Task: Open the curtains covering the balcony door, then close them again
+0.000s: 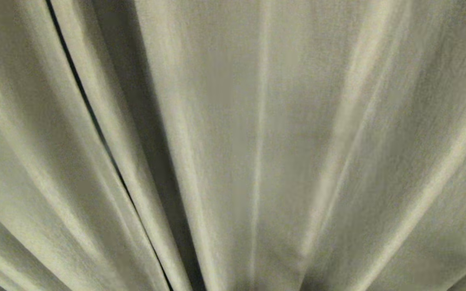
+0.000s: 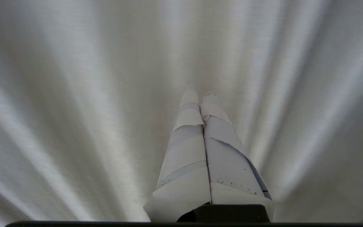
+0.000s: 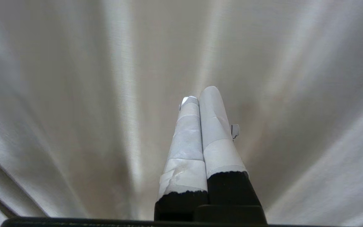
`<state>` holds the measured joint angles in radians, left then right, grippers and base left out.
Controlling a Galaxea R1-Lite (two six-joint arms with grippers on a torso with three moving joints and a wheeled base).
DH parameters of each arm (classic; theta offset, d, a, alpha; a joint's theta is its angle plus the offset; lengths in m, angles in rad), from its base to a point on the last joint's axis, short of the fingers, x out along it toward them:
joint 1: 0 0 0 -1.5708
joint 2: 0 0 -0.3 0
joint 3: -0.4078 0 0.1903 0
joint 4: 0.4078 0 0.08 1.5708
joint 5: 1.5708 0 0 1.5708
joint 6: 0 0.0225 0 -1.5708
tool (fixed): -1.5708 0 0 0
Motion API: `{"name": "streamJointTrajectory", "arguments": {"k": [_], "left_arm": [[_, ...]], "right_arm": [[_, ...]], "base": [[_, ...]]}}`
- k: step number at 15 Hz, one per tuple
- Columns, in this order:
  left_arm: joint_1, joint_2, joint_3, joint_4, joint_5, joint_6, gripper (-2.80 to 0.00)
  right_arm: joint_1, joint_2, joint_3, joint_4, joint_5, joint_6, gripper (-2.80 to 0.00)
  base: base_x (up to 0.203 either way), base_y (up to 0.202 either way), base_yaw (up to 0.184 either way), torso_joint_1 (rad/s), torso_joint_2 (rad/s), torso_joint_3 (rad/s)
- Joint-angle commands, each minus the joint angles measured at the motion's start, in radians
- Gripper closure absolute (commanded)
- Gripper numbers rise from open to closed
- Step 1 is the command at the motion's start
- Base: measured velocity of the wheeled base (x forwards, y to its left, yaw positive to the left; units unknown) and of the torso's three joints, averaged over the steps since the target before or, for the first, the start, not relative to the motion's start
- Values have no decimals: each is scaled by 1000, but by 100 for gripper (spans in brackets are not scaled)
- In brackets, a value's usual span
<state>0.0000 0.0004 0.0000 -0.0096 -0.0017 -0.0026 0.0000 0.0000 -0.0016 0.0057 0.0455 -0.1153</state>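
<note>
A: What sits nearest?

B: The two arms. The left gripper point(image 2: 200, 94) has its tape-wrapped fingers point(image 2: 189, 116) pressed together with nothing between them, tips pointing at the fabric just ahead. The right gripper point(image 3: 200, 94) is the same: both fingers point(image 3: 213, 119) together, holding nothing, white tape over black bodies. Whether either tip touches the cloth I cannot tell.

A: And beyond them?

B: The curtains point(image 1: 281, 145) fill every view, drawn across. In the head view a thin dark slit point(image 1: 95, 121) runs down left of centre, where two panel edges seem to meet. The balcony door is hidden behind them.

A: So how should the opening start?

B: I'd judge nothing has been parted yet. A good start would be to spread one set of fingers, take a panel edge by that slit, and pinch a full pleat rather than a single layer, so it doesn't slip. Then pull sideways evenly along the rail rather than downward.

A: How will the cloth behave?

B: It looks thick, grainy and opaque, cream-white, hanging in long soft vertical folds. It should bunch readily and drag with some weight.
</note>
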Motion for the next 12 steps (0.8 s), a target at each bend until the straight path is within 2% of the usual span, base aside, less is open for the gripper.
{"name": "streamJointTrajectory", "arguments": {"k": [1,9,12], "left_arm": [[0,0,0,-1,0,0,0],[0,0,0,0,0,-8,0],[0,0,0,0,0,-8,0]], "right_arm": [[0,1,0,0,0,-1,0],[0,2,0,0,0,-1,0],[0,2,0,0,0,-1,0]], "base": [[0,201,0,-2,2,4],[0,191,2,2,1,2],[-58,167,-7,3,3,0]]}}
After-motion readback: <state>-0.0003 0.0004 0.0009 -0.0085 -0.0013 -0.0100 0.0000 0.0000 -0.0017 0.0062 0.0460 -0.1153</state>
